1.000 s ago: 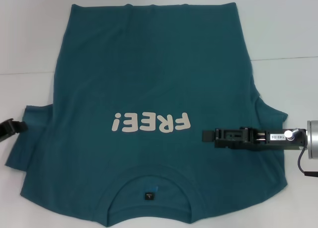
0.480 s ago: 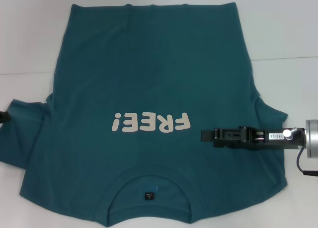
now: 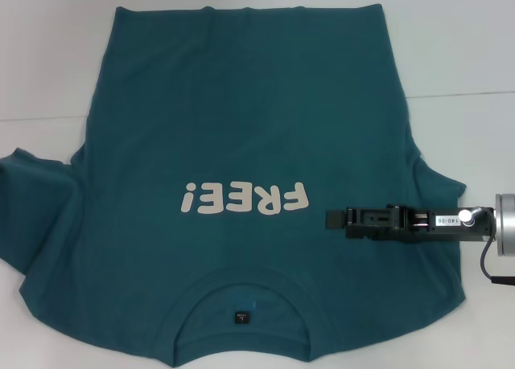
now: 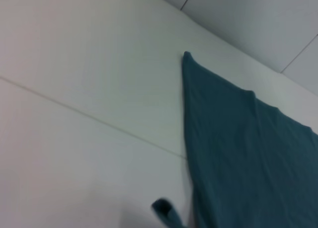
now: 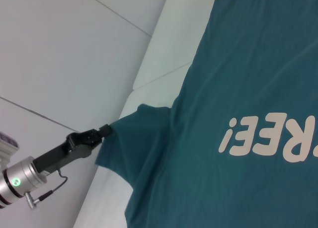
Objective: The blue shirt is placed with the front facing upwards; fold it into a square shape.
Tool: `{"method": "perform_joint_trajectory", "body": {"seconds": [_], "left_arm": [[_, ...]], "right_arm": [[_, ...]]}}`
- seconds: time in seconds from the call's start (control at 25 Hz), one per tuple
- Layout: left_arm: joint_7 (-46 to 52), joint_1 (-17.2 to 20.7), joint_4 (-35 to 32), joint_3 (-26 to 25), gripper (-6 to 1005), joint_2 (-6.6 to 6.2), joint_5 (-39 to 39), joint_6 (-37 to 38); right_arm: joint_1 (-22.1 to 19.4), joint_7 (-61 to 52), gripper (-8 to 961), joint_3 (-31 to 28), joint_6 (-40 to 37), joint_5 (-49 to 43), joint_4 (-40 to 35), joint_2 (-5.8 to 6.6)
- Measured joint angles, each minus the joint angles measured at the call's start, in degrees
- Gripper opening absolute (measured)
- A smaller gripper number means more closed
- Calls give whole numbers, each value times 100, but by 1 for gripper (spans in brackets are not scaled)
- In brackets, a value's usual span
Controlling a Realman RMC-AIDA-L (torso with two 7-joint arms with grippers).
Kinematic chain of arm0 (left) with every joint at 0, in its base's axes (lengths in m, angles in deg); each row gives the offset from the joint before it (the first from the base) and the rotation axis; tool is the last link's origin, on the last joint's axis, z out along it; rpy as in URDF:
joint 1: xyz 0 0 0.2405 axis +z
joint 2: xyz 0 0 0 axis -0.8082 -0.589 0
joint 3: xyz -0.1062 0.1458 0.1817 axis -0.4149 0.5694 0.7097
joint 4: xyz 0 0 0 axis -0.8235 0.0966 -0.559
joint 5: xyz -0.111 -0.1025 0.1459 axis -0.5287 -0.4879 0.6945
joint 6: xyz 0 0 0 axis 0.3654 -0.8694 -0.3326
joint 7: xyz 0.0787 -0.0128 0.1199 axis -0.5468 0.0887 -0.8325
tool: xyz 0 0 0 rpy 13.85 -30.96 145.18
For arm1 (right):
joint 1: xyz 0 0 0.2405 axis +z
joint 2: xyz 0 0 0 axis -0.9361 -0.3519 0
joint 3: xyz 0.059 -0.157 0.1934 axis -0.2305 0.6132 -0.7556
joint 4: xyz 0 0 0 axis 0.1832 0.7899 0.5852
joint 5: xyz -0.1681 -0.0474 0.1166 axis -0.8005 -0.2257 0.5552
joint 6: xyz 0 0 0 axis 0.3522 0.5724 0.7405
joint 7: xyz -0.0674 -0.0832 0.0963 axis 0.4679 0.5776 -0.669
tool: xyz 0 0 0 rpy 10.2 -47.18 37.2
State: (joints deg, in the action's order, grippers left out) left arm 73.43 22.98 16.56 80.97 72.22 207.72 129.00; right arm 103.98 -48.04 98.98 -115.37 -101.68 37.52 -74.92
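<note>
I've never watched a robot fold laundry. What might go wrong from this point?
The left hand grips only the very tip of the blue shirt's sleeve, so the cloth could slip free. That pulled sleeve already looks rumpled, which may spoil a neat square. The right hand lies over the shirt beside the "FREE!" lettering and could drag the fabric sideways.
</note>
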Motion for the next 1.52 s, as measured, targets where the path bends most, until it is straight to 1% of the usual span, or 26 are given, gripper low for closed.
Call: {"method": "perform_joint_trajectory", "body": {"seconds": [0.24, 0.32, 0.52, 0.64, 0.76, 1.08, 1.28, 1.52], "left_arm": [[126, -43, -165, 9, 0, -14, 1, 315], [128, -53, -168, 16, 0, 0, 1, 445], [188, -95, -185, 99, 0, 139, -41, 850], [332, -178, -276, 229, 1, 247, -52, 1064], [484, -280, -321, 321, 1, 307, -53, 1194], [857, -468, -117, 609, 1, 364, -46, 1021], [830, -649, 324, 737, 0, 313, -8, 821], [797, -738, 400, 755, 0, 353, -47, 753]], "right_arm": [[7, 5, 900, 0, 0, 0, 5, 0], [6, 7, 900, 0, 0, 0, 6, 0], [23, 8, 899, -1, 0, 0, 7, 0], [28, 7, 899, -1, 4, 0, 7, -5], [15, 6, 899, -1, 14, 0, 7, -10], [-9, 21, 898, -1, 38, 0, 7, -17], [-28, 41, 898, -3, 45, 0, 7, -18], [-39, 46, 898, -10, 63, -1, 6, -17]]}}
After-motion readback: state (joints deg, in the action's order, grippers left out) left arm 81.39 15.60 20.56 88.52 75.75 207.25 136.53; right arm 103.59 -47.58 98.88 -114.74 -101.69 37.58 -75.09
